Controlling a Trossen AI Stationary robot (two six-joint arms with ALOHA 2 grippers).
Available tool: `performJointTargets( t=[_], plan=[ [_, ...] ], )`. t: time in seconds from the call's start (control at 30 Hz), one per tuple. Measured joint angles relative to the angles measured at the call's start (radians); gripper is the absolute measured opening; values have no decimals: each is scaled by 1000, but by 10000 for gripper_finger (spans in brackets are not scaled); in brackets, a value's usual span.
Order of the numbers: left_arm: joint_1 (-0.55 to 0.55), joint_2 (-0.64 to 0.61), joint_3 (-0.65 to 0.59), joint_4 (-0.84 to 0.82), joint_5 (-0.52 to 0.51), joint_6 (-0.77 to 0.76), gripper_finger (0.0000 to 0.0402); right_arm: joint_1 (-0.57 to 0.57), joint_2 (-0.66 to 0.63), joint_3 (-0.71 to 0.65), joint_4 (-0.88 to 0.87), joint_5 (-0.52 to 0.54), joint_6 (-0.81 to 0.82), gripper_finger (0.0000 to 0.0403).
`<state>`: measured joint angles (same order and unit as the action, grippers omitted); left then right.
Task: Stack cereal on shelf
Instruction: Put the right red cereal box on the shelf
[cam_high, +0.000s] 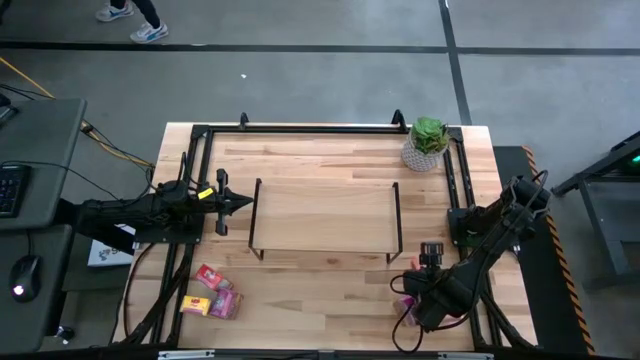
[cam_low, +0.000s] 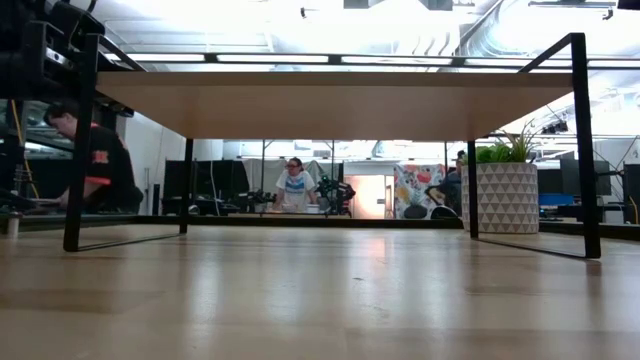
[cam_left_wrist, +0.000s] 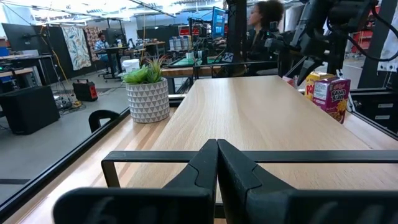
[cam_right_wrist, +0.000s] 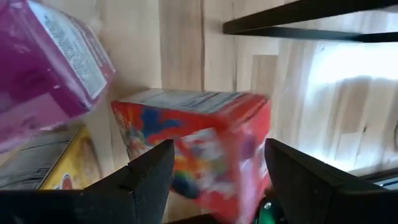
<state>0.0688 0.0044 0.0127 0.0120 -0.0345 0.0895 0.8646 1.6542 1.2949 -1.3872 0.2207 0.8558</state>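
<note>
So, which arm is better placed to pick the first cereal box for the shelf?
The right. Its gripper is open around a red cereal box near the shelf. The left gripper is shut at the shelf's end, away from the boxes.

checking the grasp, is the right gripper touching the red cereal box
Cannot tell. In the right wrist view the right gripper straddles the red cereal box, but blur hides any contact.

Robotics lab: workstations (cam_left_wrist: 112, 46), monitors (cam_left_wrist: 219, 18)
</note>
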Motion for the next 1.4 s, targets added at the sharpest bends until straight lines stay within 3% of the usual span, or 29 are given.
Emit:
performJointTargets(
  t=[0.27, 0.63, 0.9, 1.3, 1.4],
  plan=[
    [0, 0, 0, 0, 0, 0, 3, 0, 0, 0, 3, 7, 11, 243],
    [0, 0, 0, 0, 0, 0, 3, -7, 0, 0, -12, 20, 221, 243],
    [0, 0, 0, 0, 0, 0, 3, -8, 0, 0, -129, 127, 357, 243],
    [0, 0, 0, 0, 0, 0, 3, -7, 0, 0, -89, 122, 406, 243],
    [0, 0, 0, 0, 0, 0, 3, -8, 0, 0, -94, 121, 493, 243]
  ],
)
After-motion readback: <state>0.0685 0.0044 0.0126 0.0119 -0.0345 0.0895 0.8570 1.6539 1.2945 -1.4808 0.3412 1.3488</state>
